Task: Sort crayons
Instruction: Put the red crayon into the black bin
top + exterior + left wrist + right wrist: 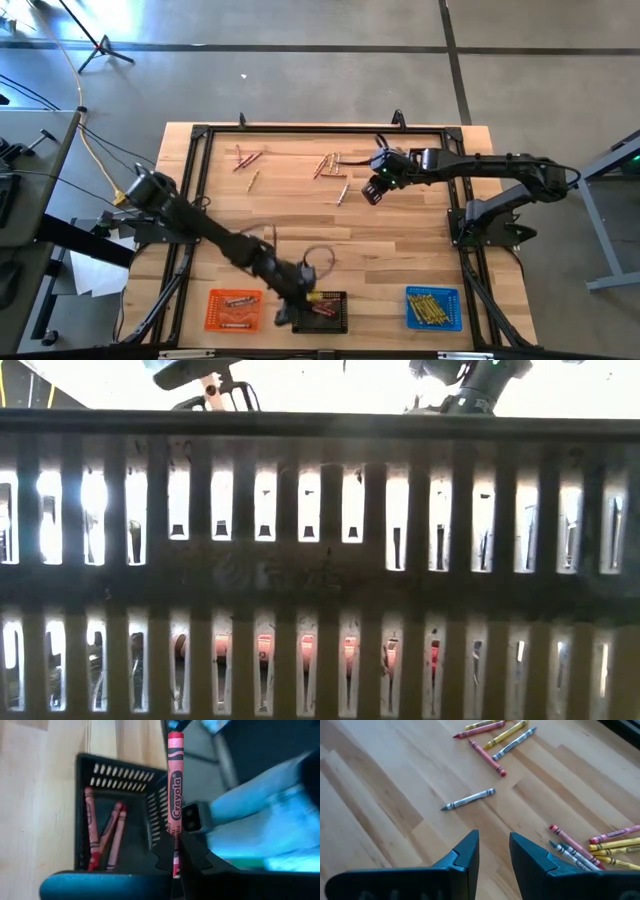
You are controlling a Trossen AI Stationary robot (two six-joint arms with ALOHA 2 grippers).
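Note:
A red crayon (175, 795) is held in my left gripper (300, 305), which is shut on it at the near edge of the table, over the black tray (344, 300). Three more red crayons (107, 837) lie on that tray's floor. Loose crayons lie on the far half of the table: one group (245, 160) at the left, one (330, 165) in the middle. A grey crayon (469, 799) lies alone. My right gripper (494, 837) hangs open above the wood near the middle group, with nothing between its fingers. My left gripper pinches the red crayon by its tip end (174, 854) between its two fingers. The crayon runs on in line with the fingers and sticks out well beyond their tips. It is lifted clear, its free end beyond the black tray's wall (155, 795).
An orange tray (213, 308) with crayons stands left of the black one, a blue tray (455, 308) with yellow crayons to its right. A slotted tray wall (320, 575) fills the low view. A black frame (200, 135) borders the tabletop.

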